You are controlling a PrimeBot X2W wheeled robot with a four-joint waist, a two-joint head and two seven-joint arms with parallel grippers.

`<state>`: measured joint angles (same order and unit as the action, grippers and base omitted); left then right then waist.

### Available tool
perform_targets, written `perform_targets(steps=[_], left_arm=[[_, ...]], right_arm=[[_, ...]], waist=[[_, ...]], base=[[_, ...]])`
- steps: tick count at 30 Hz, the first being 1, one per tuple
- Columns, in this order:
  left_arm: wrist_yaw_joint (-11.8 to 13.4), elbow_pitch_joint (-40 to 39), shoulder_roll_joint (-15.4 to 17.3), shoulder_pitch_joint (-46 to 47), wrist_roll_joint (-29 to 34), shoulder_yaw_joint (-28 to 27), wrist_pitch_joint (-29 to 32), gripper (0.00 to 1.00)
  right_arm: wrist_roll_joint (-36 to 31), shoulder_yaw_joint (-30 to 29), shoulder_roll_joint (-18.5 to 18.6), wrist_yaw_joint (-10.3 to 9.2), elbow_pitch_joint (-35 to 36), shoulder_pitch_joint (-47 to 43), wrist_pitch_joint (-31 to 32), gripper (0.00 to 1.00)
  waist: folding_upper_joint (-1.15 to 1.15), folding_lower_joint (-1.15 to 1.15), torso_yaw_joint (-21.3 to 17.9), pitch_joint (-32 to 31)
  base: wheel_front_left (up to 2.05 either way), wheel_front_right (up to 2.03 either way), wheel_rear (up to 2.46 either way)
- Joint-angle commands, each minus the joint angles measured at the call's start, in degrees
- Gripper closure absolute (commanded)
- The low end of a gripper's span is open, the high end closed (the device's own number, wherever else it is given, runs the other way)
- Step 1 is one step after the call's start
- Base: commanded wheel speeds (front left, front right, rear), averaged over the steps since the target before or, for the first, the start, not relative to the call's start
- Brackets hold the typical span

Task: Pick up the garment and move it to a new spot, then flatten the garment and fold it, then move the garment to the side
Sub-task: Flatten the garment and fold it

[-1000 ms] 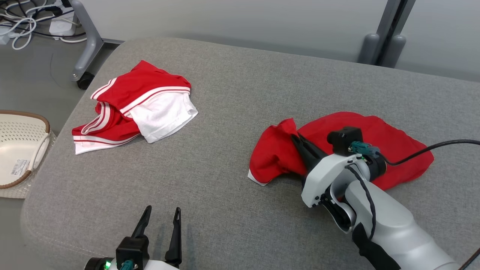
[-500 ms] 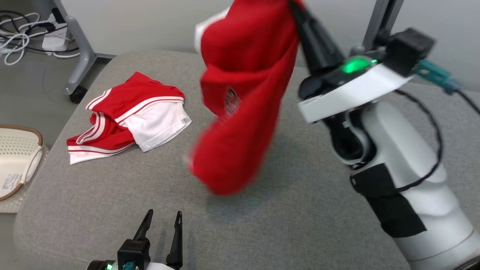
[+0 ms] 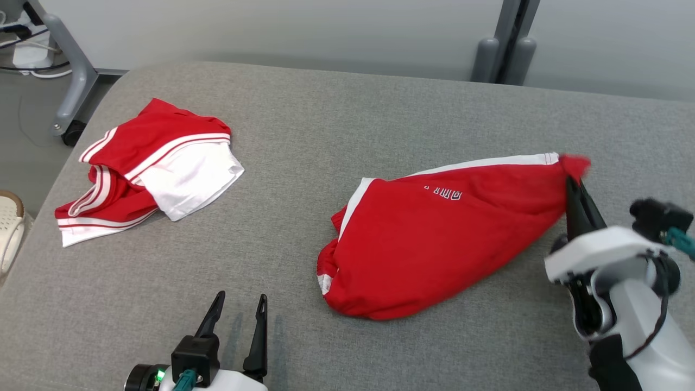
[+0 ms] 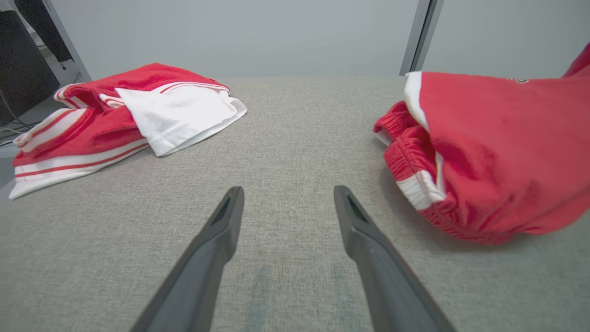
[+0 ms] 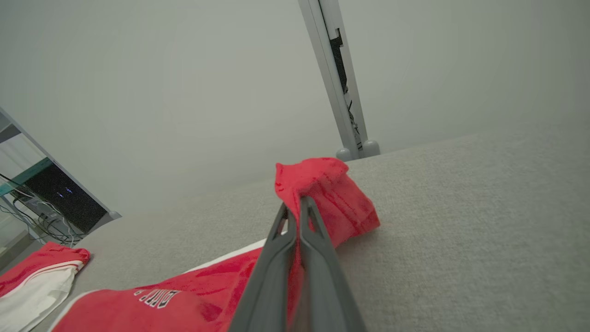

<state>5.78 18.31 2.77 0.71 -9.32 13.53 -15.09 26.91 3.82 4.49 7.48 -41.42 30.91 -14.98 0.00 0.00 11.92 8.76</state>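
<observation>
The garment (image 3: 434,233) is a pair of red shorts with white trim and small white lettering, lying stretched across the right half of the grey padded table (image 3: 347,108). My right gripper (image 3: 574,182) is shut on the garment's right end, where a red tuft pokes past the fingertips (image 5: 297,205). The garment's elastic waistband (image 4: 410,157) bunches at its left end. My left gripper (image 3: 239,301) stands open near the table's front edge, left of the garment, with nothing between its fingers (image 4: 221,230).
A second red-and-white garment (image 3: 146,163) lies crumpled at the table's left. A pale basket's rim (image 3: 8,228) sits off the left edge. A wheeled grey stand leg (image 3: 68,87) and a grey post (image 3: 505,43) stand behind the table.
My right gripper lifted the garment high off the table, then brought it down to the right, leaving it stretched out. The head camera shifted. The left gripper moved slightly to the right.
</observation>
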Motion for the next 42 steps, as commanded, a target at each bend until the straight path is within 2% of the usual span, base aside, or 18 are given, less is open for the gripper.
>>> perform_targets(steps=[1, 3, 4, 5, 11, 14, 17, 23, 28, 31, 40, 41, 42], left_arm=[[-0.18, 0.07, 0.23, 1.11, 0.39, -0.21, -0.11, 0.0], [-0.27, 0.08, 0.22, 1.47, 0.72, -0.37, -0.12, 0.0], [-0.32, 0.07, 0.21, 1.51, 0.79, -0.5, -0.12, 0.0], [-0.34, 0.09, 0.22, 1.43, 0.85, -0.6, -0.12, 0.0], [-0.34, 0.15, 0.23, 1.8, 1.04, -0.54, -0.11, 0.0], [-0.36, 0.14, 0.23, 1.83, 0.91, -0.35, -0.11, 0.0], [-0.38, 0.13, 0.22, 1.68, 0.86, -0.31, -0.11, 0.0], [-0.6, 0.25, 0.22, 1.31, 0.71, -0.14, -0.12, 0.0], [-0.66, 0.5, 0.23, 0.85, 0.77, 0.11, -0.12, 0.0], [-0.7, 0.54, 0.21, 0.86, 0.68, 0.17, -0.11, 0.0], [-0.8, 0.69, 0.24, 1.46, 0.19, 0.77, -0.11, 0.0], [-0.71, 0.66, 0.22, 1.45, 0.16, 0.81, -0.11, 0.0], [-0.62, 0.58, 0.2, 1.53, 0.03, 0.86, -0.11, 0.0]], right_arm=[[-2.32, -2.33, 0.59, 0.03, -1.54, -2.0, -0.3, 0.91], [-4.06, -5.15, 0.61, 0.02, -3.09, -3.81, -0.3, 0.58], [-4.91, -6.35, 0.56, 0.02, -3.31, -4.38, -0.3, 0.14], [-5.26, -7.36, 0.42, 0.02, -3.54, -4.73, -0.3, 0.0], [-8.97, -11.65, -0.14, 0.02, -1.89, -5.58, -0.3, 0.0], [-11.07, -11.97, -0.36, 0.02, 0.52, -5.08, -0.3, 0.0], [-11.66, -10.56, -0.7, 0.02, 2.11, -4.67, -0.29, 0.0], [-8.97, -0.33, -1.15, 0.02, 3.48, -2.71, -0.29, 0.0], [-6.14, 7.61, -1.09, 0.02, -3.06, 0.17, -0.25, 0.0], [-6.1, 10.3, -0.07, 0.02, -7.99, 2.41, 0.27, 0.0], [-8.42, 11.13, 1.05, 0.02, -21.4, 9.18, 1.07, 0.0], [-8.68, 11.3, 1.07, 0.02, -22.42, 9.64, 1.04, 0.04], [-8.97, 11.59, 1.07, 0.02, -23.29, 10.05, 1.03, 0.18]], waist=[[0.0, 0.0, -0.6, 0.65], [0.0, 0.0, -0.98, 0.82], [0.0, 0.0, -1.17, 0.87], [0.0, 0.0, -1.4, 0.9], [0.0, 0.0, -2.5, 0.63], [0.0, 0.0, -2.7, 0.24], [0.0, 0.0, -2.75, -0.05], [0.0, 0.0, -2.27, -0.36], [0.0, 0.0, -0.96, -0.46], [0.0, 0.0, -0.02, -0.05], [0.0, 0.0, 3.35, 1.85], [0.0, 0.0, 3.57, 2.06], [0.0, 0.0, 3.76, 2.24]], base=[[0.0, 0.0, 0.0], [0.0, 0.0, 0.0], [0.0, 0.0, 0.0], [0.0, 0.0, 0.0], [0.0, 0.0, 0.0], [0.0, 0.0, 0.0], [0.0, 0.0, 0.0], [0.0, 0.0, 0.0], [0.0, 0.0, 0.0], [0.0, 0.0, 0.0], [0.0, 0.0, 0.0], [0.0, 0.0, 0.0], [0.0, 0.0, 0.0]])
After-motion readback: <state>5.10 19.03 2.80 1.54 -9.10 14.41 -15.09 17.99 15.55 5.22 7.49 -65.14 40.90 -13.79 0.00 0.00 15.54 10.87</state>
